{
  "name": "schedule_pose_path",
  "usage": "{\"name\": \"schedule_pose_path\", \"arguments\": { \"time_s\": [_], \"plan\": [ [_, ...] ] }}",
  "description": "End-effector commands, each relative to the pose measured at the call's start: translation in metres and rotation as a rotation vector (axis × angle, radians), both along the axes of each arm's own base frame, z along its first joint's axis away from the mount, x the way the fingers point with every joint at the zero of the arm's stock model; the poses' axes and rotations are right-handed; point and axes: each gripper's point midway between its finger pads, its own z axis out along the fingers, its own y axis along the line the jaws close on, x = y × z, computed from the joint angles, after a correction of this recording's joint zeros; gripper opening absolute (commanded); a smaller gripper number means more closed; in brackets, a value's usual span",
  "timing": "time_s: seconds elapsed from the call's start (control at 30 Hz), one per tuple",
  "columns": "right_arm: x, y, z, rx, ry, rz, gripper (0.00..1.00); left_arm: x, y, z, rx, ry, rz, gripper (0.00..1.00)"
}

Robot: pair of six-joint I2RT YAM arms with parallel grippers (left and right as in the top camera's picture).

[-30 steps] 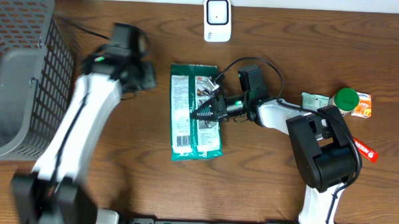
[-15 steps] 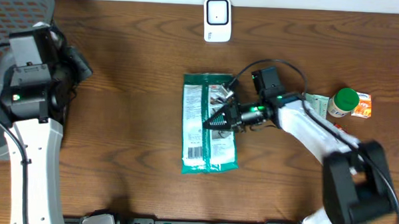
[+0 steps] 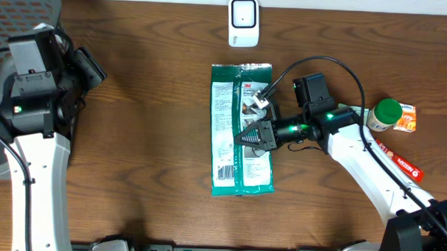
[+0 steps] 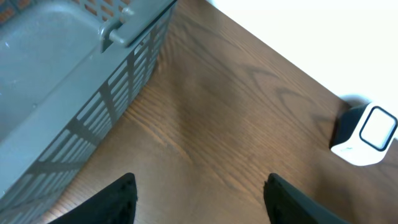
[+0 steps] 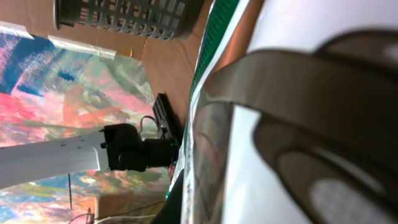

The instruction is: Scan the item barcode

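Note:
The item is a green and white package (image 3: pixel 242 130) in the middle of the table, its barcode (image 3: pixel 225 171) facing up near the front end. My right gripper (image 3: pixel 251 135) is shut on the package's right side. In the right wrist view the package (image 5: pixel 280 81) fills the right half of the frame, close up. The white scanner (image 3: pixel 243 22) stands at the table's back edge and appears as the scanner (image 4: pixel 365 134) in the left wrist view. My left gripper (image 3: pixel 90 66) hangs open and empty at the far left; its fingers (image 4: pixel 121 200) stand wide apart over bare wood.
A grey mesh basket (image 3: pixel 19 3) sits at the back left, its wall (image 4: pixel 93 106) close to my left gripper. At the right lie a green-capped bottle (image 3: pixel 387 113), an orange box (image 3: pixel 406 118), a green packet (image 3: pixel 350 111) and a red item (image 3: pixel 405 167).
The left arm swung away from the package to the basket side and its jaws opened. The right gripper carried the package rightward and it now looks larger, nearer the camera.

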Motion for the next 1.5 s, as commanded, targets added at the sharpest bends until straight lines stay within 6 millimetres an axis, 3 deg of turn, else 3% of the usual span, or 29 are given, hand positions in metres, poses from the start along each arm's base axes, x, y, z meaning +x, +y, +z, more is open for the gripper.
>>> {"name": "schedule_pose_path", "arguments": {
  "time_s": [0.0,0.13,0.57,0.73,0.8,0.93,1.1,1.3,1.47],
  "plan": [
    [0.003,-0.004,0.005,0.010,-0.039,-0.001,0.01,0.000,0.004,0.001,0.006,0.002,0.012,0.68],
    [0.003,-0.003,0.005,0.010,-0.039,0.000,0.01,0.000,0.004,0.001,0.006,0.002,0.012,0.82],
    [0.003,-0.006,0.012,0.047,0.028,-0.021,0.01,0.000,0.004,0.001,0.006,0.002,0.012,0.83],
    [0.030,-0.028,-0.015,-0.166,-0.001,-0.175,0.01,0.000,0.004,0.001,0.006,0.002,0.012,0.83],
    [0.041,-0.037,-0.014,-0.253,-0.029,-0.223,0.01,0.000,0.004,0.001,0.006,0.002,0.012,0.83],
    [0.067,-0.058,0.013,-0.430,-0.145,-0.306,0.01,0.000,0.004,0.001,0.006,0.002,0.012,0.84],
    [0.098,-0.084,0.063,-0.671,-0.409,-0.387,0.01,0.000,0.004,0.001,0.006,0.002,0.012,0.84],
    [0.114,-0.073,0.108,-0.864,-0.765,-0.345,0.01,0.000,0.004,0.001,0.006,0.002,0.012,0.84],
    [0.122,-0.044,0.134,-0.904,-0.999,-0.296,0.01,0.000,0.004,0.001,0.006,0.002,0.012,0.84]
  ]
}}
